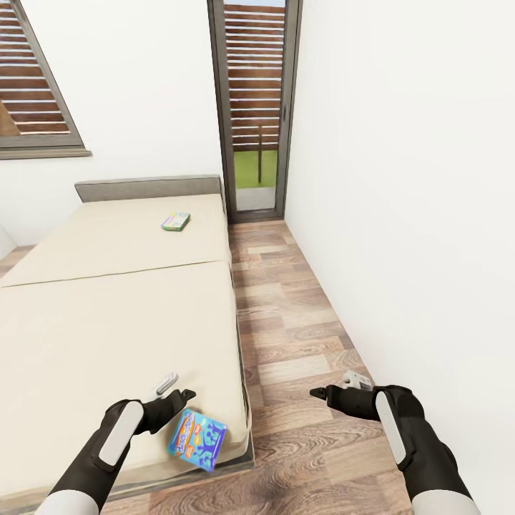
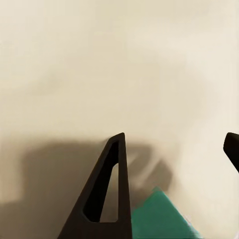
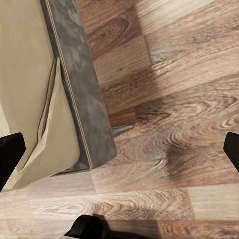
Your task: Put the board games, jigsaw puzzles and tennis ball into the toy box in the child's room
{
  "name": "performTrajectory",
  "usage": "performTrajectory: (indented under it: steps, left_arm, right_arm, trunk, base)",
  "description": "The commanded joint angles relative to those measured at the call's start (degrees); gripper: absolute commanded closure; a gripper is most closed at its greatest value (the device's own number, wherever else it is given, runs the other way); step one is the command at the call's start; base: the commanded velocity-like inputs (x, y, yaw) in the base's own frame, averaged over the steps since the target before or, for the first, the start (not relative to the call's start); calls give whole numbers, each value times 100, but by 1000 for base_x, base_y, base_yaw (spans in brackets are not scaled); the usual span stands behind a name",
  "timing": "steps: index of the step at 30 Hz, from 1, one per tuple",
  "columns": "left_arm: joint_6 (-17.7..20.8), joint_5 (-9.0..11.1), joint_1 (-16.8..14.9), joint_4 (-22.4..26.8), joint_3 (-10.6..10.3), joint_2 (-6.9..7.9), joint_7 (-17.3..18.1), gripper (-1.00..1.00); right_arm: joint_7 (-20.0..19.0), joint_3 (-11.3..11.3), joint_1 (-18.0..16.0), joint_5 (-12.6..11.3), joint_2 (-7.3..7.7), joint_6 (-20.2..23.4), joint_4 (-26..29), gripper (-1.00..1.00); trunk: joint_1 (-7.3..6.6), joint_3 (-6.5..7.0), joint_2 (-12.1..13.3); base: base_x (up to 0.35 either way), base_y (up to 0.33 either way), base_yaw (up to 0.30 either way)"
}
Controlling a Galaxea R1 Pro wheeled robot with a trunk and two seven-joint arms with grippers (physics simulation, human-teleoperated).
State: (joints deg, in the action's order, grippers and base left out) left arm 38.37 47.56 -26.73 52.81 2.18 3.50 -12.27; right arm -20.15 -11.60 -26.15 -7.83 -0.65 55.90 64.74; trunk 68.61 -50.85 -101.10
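The robot stands at the near right corner of the bed, with two board games in sight. The blue board game lies at that corner of the mattress, tilted and close to the edge. The second board game, greenish with some yellow and red, lies flat far up the bed near the headboard.

The left gripper hangs over the mattress just beyond the blue box, with its fingers spread and nothing between them. In the left wrist view a green-teal corner shows beside one finger; it is probably an edge of that box, though the close view leaves this unsure. The right gripper hovers over the wood floor, well apart from any toy, its fingers also parted and empty.

The main risk is the blue box's place at the corner. A push from the fingers instead of a clean pinch could slide it off the mattress onto the floor, where it would be harder to reach. The soft mattress may also give under a downward press.

No container is in view here, so nothing can be said of the toy box's contents.
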Motion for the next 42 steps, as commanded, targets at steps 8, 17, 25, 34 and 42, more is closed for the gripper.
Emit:
performTrajectory:
  steps: [8, 17, 25, 34, 42]
  left_arm:
    - [48, 5, 1, -210, 2, 1, -65, -100]
    - [48, 10, 19, -190, 4, 11, -65, -100]
    - [7, 16, 82, -150, 14, 16, -65, -100]
    - [-92, 20, 119, -112, 30, 27, -52, -100]
    - [-223, 25, 311, 178, 332, 34, -7, -100]
  right_arm:
    - [-16, -18, 1, -14, -3, 27, 4, -100]
    - [-40, -9, 16, -18, 0, 19, 4, -100]
    - [-57, -3, 26, -17, 1, 2, 4, -100]
    - [-66, -1, 39, -16, 3, -6, 4, -100]
    - [-71, 2, 47, -15, 3, -13, 9, -100]
  trunk:
    - [0, -5, -2]
    - [0, -5, -2]
    - [0, -5, -2]
    - [0, -5, -2]
    - [0, -5, -2]
  base:
    - [0, 0, 0]
    - [0, 0, 0]
    - [0, 0, 0]
    - [0, 0, 0]
    - [0, 0, 0]
